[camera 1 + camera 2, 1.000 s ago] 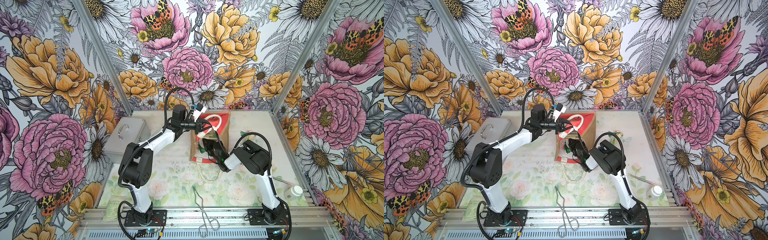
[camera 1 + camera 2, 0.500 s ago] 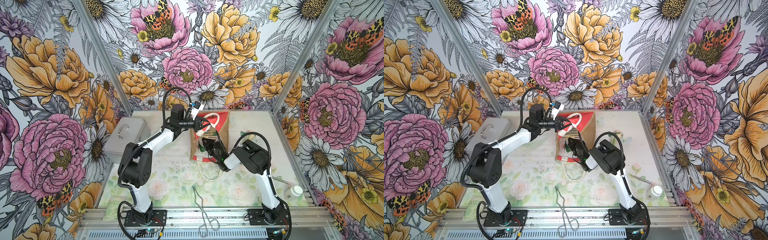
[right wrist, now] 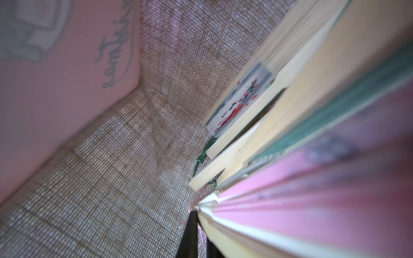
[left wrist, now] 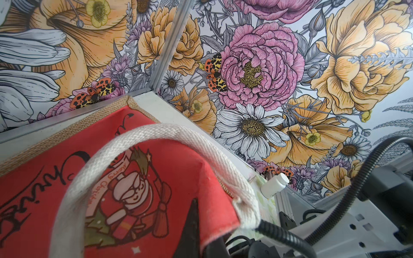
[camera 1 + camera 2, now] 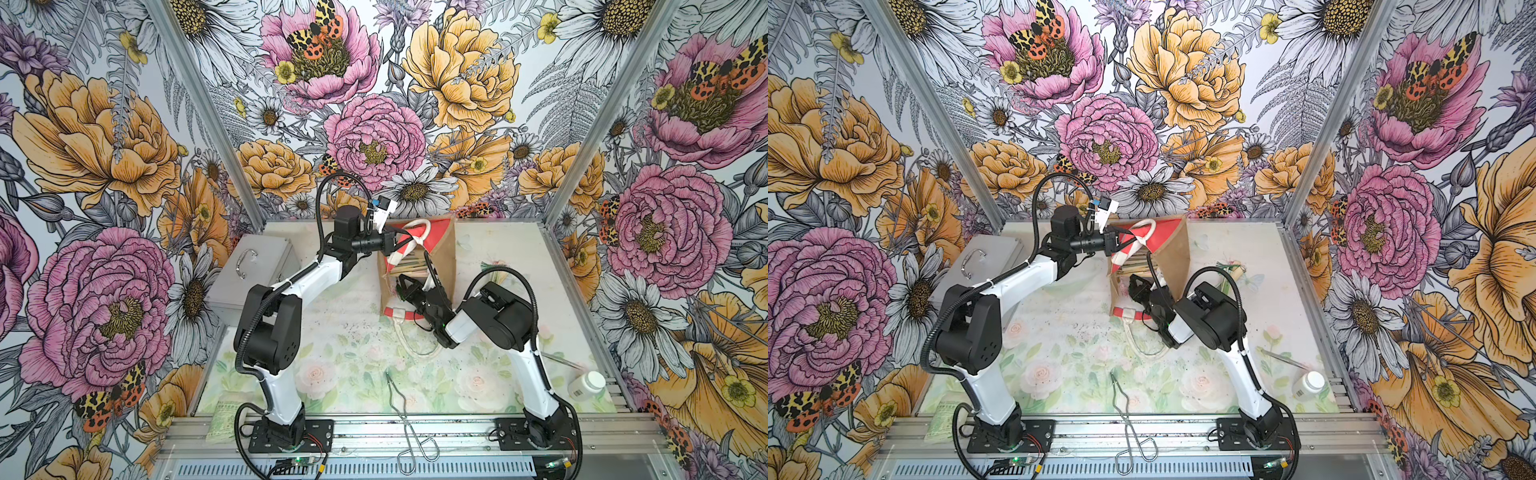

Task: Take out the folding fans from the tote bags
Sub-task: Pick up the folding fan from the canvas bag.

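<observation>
One tote bag (image 5: 441, 257) — several folding fans (image 3: 290, 134) inside.

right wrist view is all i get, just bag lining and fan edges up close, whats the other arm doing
Observer: In both top views the left gripper is shut on the tote bag at its upper rim, beside a white rope handle, holding the mouth open.
Operator: how is the bag sitting
Observer: It appears to lie on its side, mouth toward the robot's bases, with the right gripper reaching inside.
Operator: any fans out yet
Observer: What looks like one fan, pale slats with green, lies on the table on the right arm's side of the bag, partly behind that arm's cable.
</observation>
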You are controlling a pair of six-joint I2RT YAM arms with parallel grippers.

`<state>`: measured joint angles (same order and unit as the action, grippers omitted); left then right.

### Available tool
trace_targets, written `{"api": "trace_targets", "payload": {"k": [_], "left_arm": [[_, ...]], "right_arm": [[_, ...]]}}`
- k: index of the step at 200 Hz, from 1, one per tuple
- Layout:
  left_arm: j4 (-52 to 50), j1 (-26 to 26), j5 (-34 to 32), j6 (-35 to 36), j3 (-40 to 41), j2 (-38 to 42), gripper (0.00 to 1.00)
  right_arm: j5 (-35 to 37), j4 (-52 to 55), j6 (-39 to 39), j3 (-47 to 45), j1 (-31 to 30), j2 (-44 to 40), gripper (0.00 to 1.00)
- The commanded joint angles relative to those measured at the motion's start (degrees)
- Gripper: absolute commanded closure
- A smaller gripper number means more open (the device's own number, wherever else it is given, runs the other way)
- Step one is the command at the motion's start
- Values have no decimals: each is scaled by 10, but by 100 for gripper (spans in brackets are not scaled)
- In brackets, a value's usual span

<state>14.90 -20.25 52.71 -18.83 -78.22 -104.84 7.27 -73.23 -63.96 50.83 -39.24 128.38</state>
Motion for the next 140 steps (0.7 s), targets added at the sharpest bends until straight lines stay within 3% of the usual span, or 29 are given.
{"api": "trace_targets", "payload": {"k": [1, 140], "left_arm": [[48, 17, -28, -32, -14, -12, 100], [87, 42, -58, -82, 3, -23, 100]], "right_arm": [[40, -66, 70, -21, -15, -33, 100], [138, -67, 329, -131, -101, -174, 100]]}}
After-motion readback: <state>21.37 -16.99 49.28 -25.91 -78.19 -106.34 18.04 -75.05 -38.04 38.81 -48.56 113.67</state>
